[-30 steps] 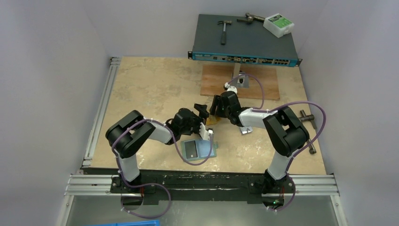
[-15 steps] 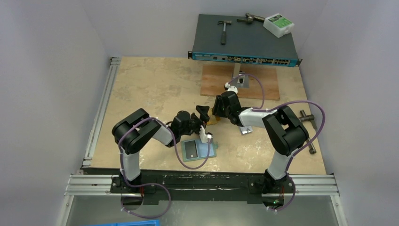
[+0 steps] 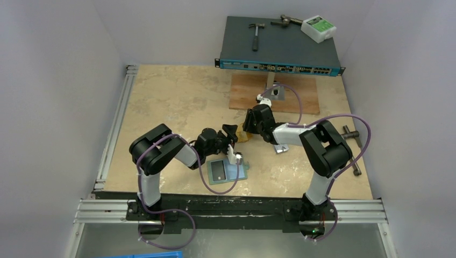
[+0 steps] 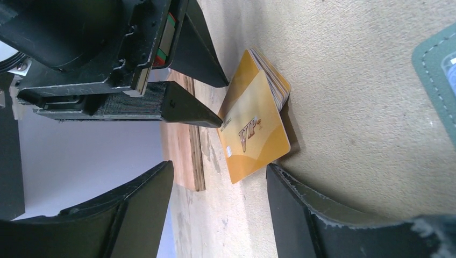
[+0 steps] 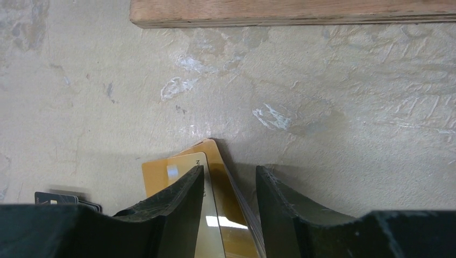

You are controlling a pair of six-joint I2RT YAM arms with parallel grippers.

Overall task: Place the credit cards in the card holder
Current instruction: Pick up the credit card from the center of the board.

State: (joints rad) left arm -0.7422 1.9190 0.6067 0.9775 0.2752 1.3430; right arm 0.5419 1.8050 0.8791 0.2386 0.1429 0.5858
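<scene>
**Both pincers at the gold card stack; holder open on the near bench**

Credit cards: a small stack of gold-orange cards near the middle of the bench. The front card reads "VIP". The stack is not flat. It is tipped up on one long edge, with a shadow under its raised face.

Right pincer: reaches in from the right and its two fingers straddle the stack. In the left wrist view one black fingertip touches the front card's face and the other sits at the back of the stack. In the right wrist view a strip of bench shows between the stack and one finger. Partly drawn in around the cards; a true pinch cannot be told.

Left pincer: comes from the left with its fingers spread and the stack's lower corner between them. The stack's lower corner lies just beside one finger, apart from it.

Card holder: teal, lying opened flat on the bench, nearer than the stack and close to the near edge. A dark rectangle shows on its left half. Its stitched teal rim edges into the left wrist view.

Far side: a plywood board lies flat beyond the cards. Past it is a network switch with a hammer on top.
</scene>
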